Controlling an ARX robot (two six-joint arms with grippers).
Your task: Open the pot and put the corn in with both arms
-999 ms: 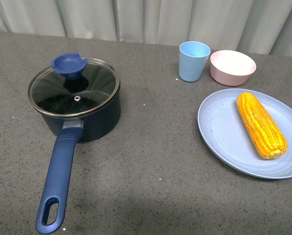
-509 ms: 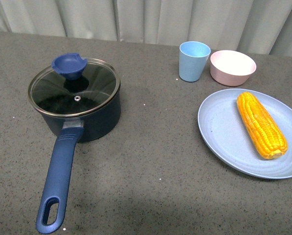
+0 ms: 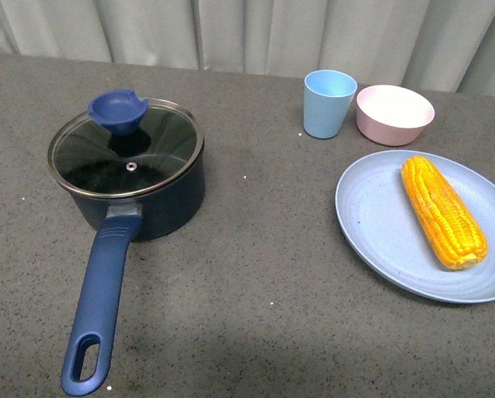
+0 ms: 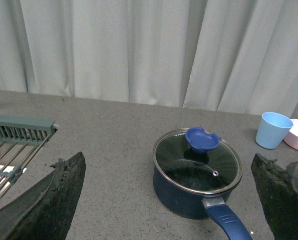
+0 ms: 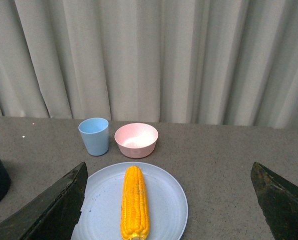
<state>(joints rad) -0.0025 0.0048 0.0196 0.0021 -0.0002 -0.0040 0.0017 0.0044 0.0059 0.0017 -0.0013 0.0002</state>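
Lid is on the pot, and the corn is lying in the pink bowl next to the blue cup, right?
No: the corn lies on the light blue plate, not in the pink bowl, which stands beside the blue cup. The front view shows it. The lid is on the pot.

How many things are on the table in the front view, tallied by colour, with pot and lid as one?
Blue: 3 (pot, cup, plate)
Pink: 1 (bowl)
Yellow-orange: 1 (corn)
Total: 5
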